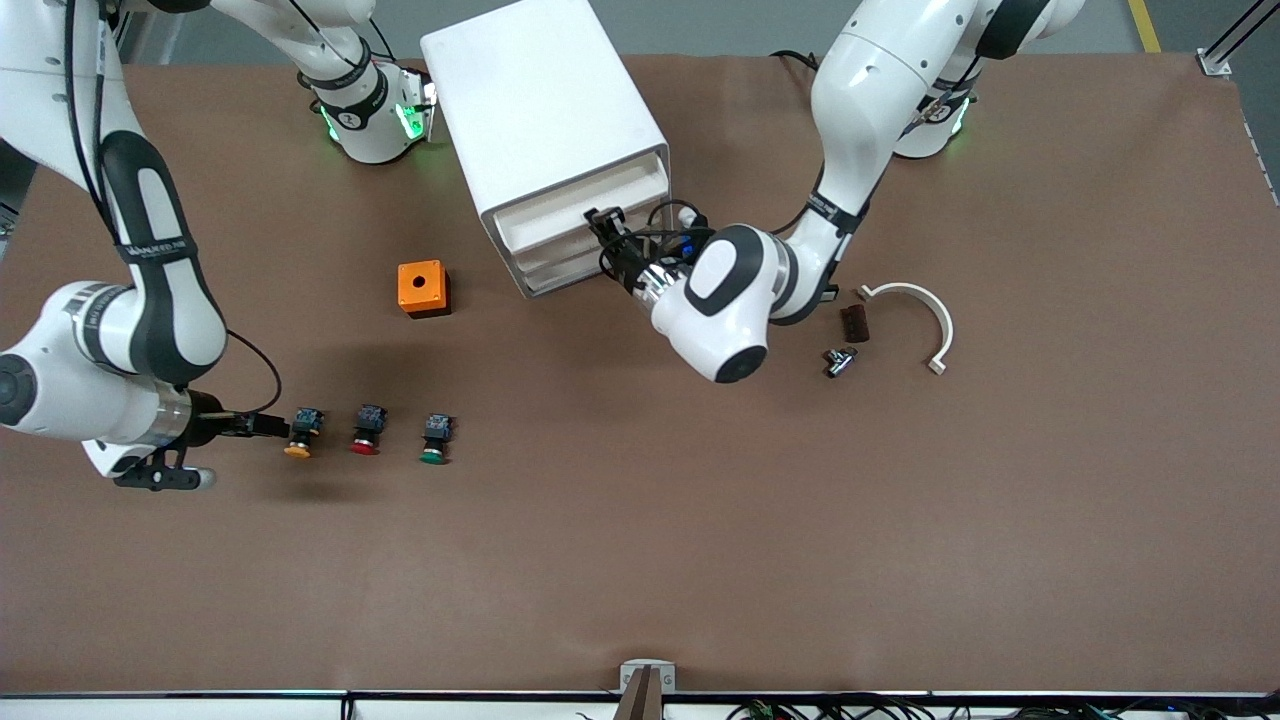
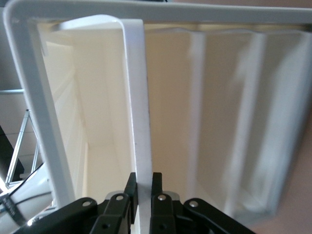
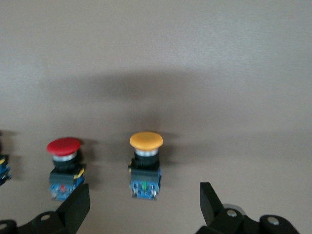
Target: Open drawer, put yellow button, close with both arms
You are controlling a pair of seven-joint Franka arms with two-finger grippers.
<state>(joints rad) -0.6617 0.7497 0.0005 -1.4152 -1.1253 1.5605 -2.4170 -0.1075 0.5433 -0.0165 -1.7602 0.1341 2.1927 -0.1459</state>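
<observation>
The white cabinet (image 1: 545, 110) stands near the arms' bases. My left gripper (image 1: 603, 225) is at its uppermost drawer (image 1: 575, 197). In the left wrist view the gripper (image 2: 143, 178) is shut on the drawer's thin white front wall (image 2: 136, 97), and the tray's inside shows past it. The yellow button (image 1: 298, 435) stands on the table toward the right arm's end. My right gripper (image 1: 265, 425) is open and low beside it. In the right wrist view the yellow button (image 3: 146, 163) sits just ahead of the spread fingertips (image 3: 78, 204), untouched, with my right gripper (image 3: 145, 207) centred on it.
A red button (image 1: 367, 430) and a green button (image 1: 436, 440) stand in a row beside the yellow one. An orange box (image 1: 423, 288) lies nearer the cabinet. A white curved clamp (image 1: 925, 310), a brown block (image 1: 854, 323) and a metal fitting (image 1: 840, 360) lie toward the left arm's end.
</observation>
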